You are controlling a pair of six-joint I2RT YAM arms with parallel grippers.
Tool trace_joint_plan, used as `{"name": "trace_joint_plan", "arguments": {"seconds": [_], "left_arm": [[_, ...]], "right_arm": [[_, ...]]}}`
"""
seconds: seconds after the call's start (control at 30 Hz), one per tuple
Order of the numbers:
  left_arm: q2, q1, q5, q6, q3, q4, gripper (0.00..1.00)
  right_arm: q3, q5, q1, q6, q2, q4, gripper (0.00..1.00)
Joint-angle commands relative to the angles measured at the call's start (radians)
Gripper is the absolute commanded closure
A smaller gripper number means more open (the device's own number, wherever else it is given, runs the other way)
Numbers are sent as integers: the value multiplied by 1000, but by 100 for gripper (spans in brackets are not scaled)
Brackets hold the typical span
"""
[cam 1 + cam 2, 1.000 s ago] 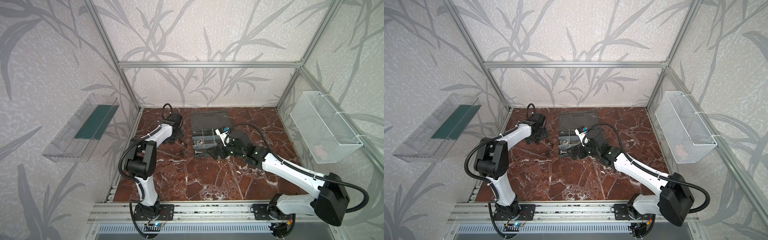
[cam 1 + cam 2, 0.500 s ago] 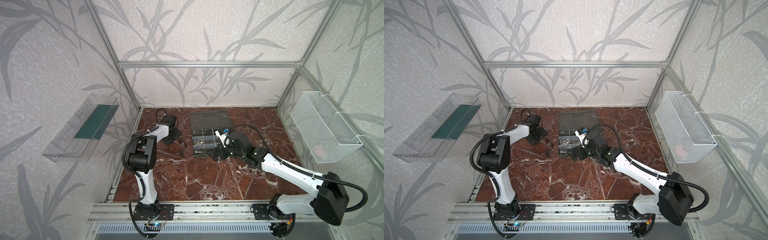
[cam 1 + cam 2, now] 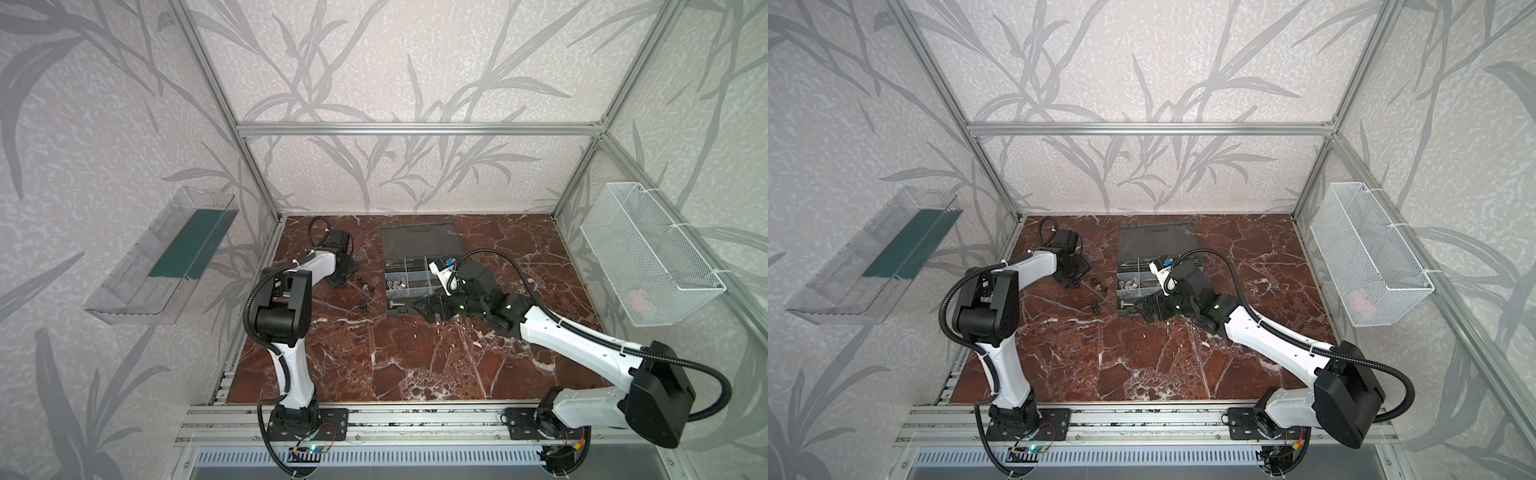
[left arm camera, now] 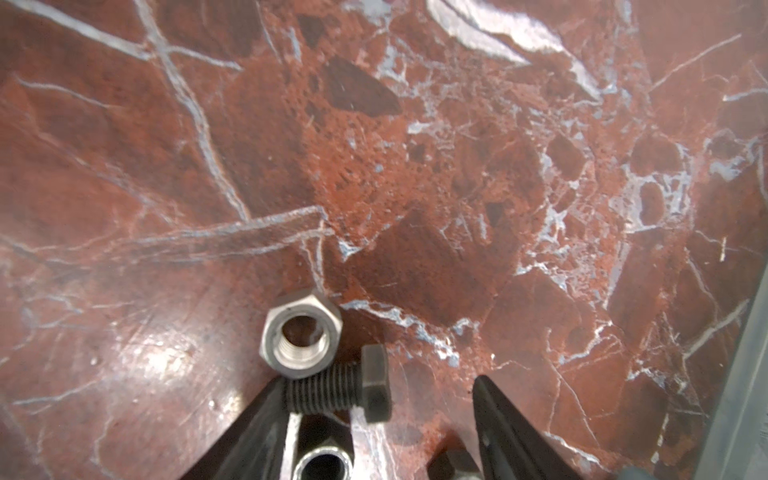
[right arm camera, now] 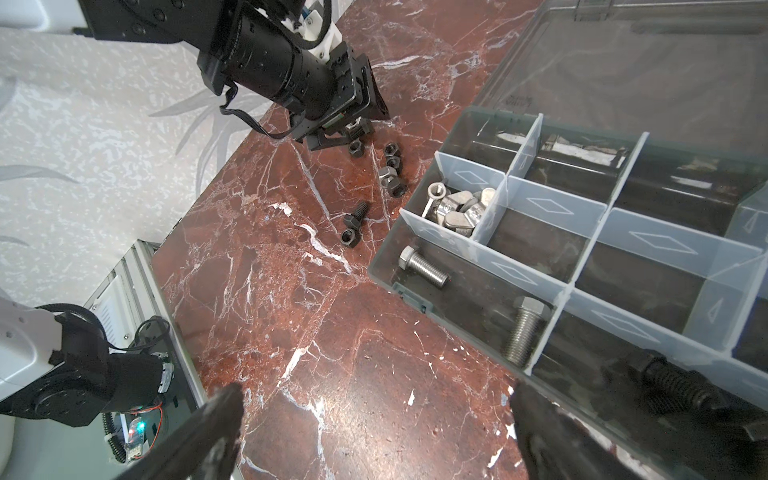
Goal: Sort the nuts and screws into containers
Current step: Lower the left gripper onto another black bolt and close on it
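2 silver screws in case; L tool spread.

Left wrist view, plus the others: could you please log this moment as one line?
left hand open around black screw, silver nut beside | right hand open at organizer case edge

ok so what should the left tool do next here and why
Probably close the left tool on the black screw. The screw lies on the marble between its open fingers, thread end at one finger, head apart from the other. A silver nut sits right beside the shaft, so it may get nudged.
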Motion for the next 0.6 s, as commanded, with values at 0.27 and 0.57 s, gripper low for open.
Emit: {"name": "trace_joint_plan", "arguments": {"seconds": [0.27,0.57], "left_arm": [[67,14,-37,68,7,-74,42],[66,12,-31,116,6,-95,51]], "right_arm": [[-18,18,6,-14,-21,13,1],[-23,27,6,-18,-25,20,1]]}}
